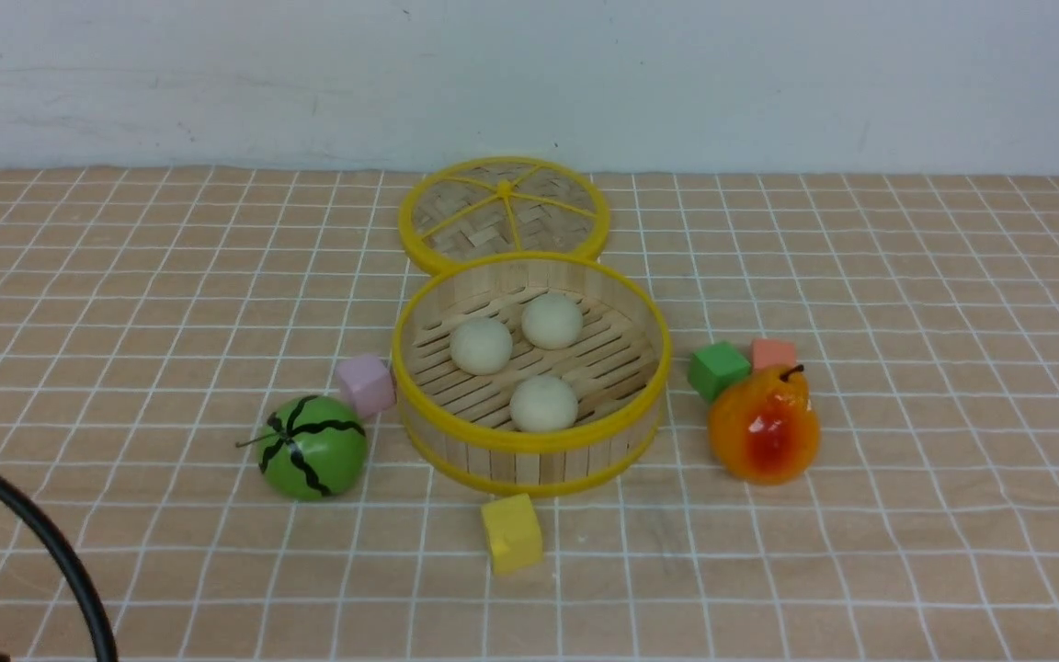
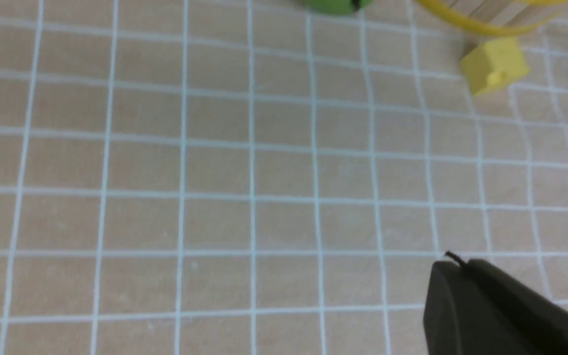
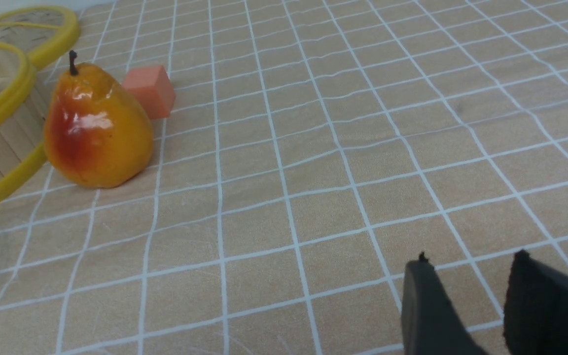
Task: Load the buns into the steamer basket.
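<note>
Inside the steamer basket (image 1: 531, 439) your three buns (image 1: 481, 346) already sit, so left gripper (image 2: 454, 268) rests pressed together, right gripper (image 3: 466, 276) spread, both empty.

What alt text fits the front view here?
Three cream-white buns sit inside a round bamboo steamer basket on a checked tablecloth, its woven lid lying flat just behind. A watermelon ball and pink cube sit to its left, a yellow cube in front, and a pear with green and orange cubes to its right.

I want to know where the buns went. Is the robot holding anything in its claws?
No, nothing is held. The left gripper is shut on nothing, the right gripper is empty, and all three buns sit in the steamer basket.
</note>
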Tool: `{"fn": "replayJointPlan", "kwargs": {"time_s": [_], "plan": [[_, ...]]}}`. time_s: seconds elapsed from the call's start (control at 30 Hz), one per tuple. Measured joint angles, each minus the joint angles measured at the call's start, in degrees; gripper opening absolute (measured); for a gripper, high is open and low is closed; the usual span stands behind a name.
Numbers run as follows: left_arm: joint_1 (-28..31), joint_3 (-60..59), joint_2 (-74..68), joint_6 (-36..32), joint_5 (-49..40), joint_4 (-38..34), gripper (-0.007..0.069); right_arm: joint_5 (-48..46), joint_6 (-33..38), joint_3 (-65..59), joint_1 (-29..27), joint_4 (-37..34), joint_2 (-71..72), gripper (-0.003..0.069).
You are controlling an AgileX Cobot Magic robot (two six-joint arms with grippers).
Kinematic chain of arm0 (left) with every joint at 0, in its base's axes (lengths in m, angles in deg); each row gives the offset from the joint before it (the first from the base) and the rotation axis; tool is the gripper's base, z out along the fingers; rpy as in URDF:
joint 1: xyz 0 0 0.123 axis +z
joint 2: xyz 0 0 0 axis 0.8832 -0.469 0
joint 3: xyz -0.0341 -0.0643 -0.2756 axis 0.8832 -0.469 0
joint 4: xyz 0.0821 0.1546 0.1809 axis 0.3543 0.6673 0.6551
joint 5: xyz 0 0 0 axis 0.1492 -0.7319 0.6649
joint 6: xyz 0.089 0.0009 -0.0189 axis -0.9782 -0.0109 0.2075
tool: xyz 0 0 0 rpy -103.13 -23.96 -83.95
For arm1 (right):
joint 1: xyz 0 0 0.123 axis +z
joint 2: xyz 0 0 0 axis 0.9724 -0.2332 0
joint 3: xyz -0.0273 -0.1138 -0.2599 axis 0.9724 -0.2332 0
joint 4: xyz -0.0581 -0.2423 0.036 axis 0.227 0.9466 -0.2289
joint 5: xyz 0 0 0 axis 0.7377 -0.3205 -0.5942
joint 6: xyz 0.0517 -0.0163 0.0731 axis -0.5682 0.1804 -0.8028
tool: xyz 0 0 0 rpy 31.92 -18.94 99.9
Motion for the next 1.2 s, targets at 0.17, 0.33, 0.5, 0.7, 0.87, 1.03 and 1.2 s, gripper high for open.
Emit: {"fn": "replayJointPlan", "kwargs": {"time_s": [0.17, 0.33, 0.5, 0.7, 0.87, 1.03, 1.2], "plan": [[0.0, -0.9, 0.0, 0.2, 0.0, 4.2, -0.0013, 0.0, 0.0, 0.0, 0.0, 0.0, 0.0, 0.0241], [0.0, -1.0, 0.0, 0.4, 2.2, 4.5, -0.0013, 0.0, 0.0, 0.0, 0.0, 0.0, 0.0, 0.0241], [0.1, -3.2, 2.2, -0.7, 15.6, 6.8, -0.0013, 0.0, 0.0, 0.0, 0.0, 0.0, 0.0, 0.0241], [5.6, -14.7, 11.7, -3.8, 34.2, 9.0, -0.0013, 0.0, 0.0, 0.0, 0.0, 0.0, 0.0, 0.0241], [13.7, -24.7, 18.7, -4.1, 39.6, 7.6, -0.0013, 0.0, 0.0, 0.0, 0.0, 0.0, 0.0, 0.0241], [18.2, -33.3, 26.1, -7.3, 41.7, 4.0, -0.0013, 0.0, 0.0, 0.0, 0.0, 0.0, 0.0, 0.0241], [20.4, -40.1, 33.6, -10.1, 39.7, 0.0, -0.0013, 0.0, 0.0, 0.0, 0.0, 0.0, 0.0, 0.0241]]}}
